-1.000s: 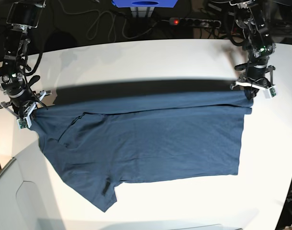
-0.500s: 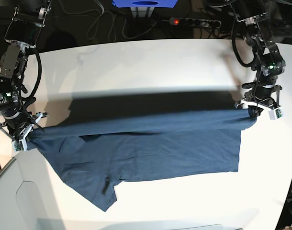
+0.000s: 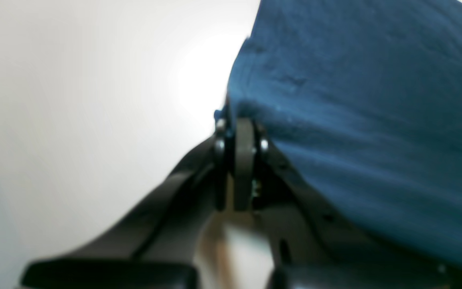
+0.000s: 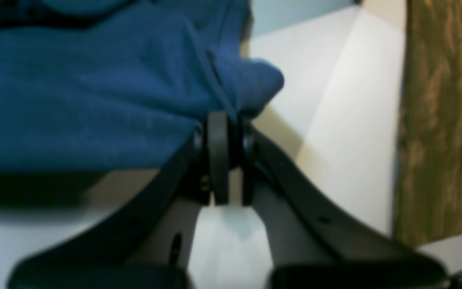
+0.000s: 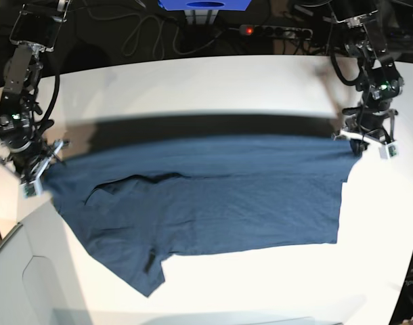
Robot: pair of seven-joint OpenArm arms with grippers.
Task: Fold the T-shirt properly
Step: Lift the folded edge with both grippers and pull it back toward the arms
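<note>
Across the white table (image 5: pixel 213 81), the T-shirt (image 5: pixel 213 203) lies spread wide, its far edge lifted and stretched between the two arms, the near half flat with one sleeve trailing toward the front-left corner. Cloth looks soft and slack; a wrinkle sits near the neckline. Left gripper (image 5: pixel 363 143), at the base view's right, jaws together and clamped on a pinch of navy fabric at the hem corner; the wrist view (image 3: pixel 239 132) shows fabric bunched right at the tips. Right gripper (image 5: pixel 36 172), jaws likewise closed on a bunched fold near the shoulder (image 4: pixel 225 120). Risks, as I judge them: both pinches are thin, so a hard pull could slip a corner free; uneven arm travel would skew the fold; the trailing sleeve may drag or crumple underneath.
</note>
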